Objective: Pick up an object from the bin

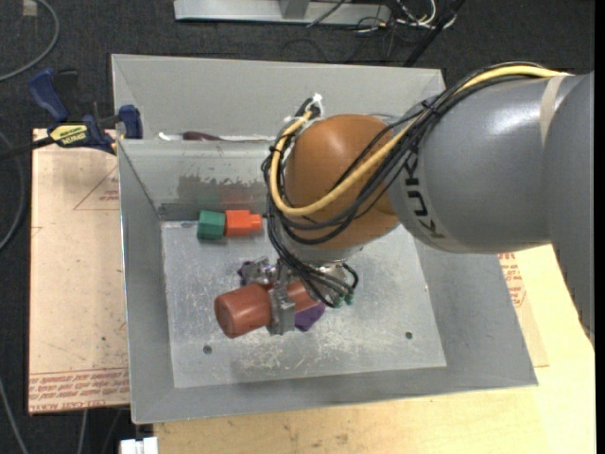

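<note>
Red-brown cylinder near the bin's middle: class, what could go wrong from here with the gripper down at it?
The gripper sits across the red-brown cylinder; being round, it may roll or slip away. A purple piece lies close beside the cylinder and might be dragged or lifted along. The gripper's own body and cables hide part of the contact, so a poor grip could go unnoticed.

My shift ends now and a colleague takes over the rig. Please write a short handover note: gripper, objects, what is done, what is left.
Gripper: low at the middle of the bin floor, against a red-brown cylinder lying on its side; whether it holds it is unclear.
Others: purple piece right of the gripper; green block and orange block side by side near the back wall.
Done: gripper at the cylinder.
Left: confirm grasp, lift it out.
</note>
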You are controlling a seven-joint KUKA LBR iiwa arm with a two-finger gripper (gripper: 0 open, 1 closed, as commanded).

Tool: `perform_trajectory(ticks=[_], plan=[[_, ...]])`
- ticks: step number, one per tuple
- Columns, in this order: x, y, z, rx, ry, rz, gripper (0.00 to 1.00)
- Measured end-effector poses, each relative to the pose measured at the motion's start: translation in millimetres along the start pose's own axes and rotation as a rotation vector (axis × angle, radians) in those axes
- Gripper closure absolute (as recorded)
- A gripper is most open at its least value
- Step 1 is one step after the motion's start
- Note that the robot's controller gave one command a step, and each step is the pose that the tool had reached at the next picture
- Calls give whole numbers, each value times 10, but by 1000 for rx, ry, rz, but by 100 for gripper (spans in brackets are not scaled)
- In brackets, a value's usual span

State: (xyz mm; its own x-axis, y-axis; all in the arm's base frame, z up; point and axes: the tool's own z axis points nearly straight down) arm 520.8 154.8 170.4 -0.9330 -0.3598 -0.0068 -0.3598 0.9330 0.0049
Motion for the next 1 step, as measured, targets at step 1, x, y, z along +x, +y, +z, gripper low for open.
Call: perform_trajectory(ticks=[1], plan=[[-86, -79, -913, -1, -3, 8, 100]])
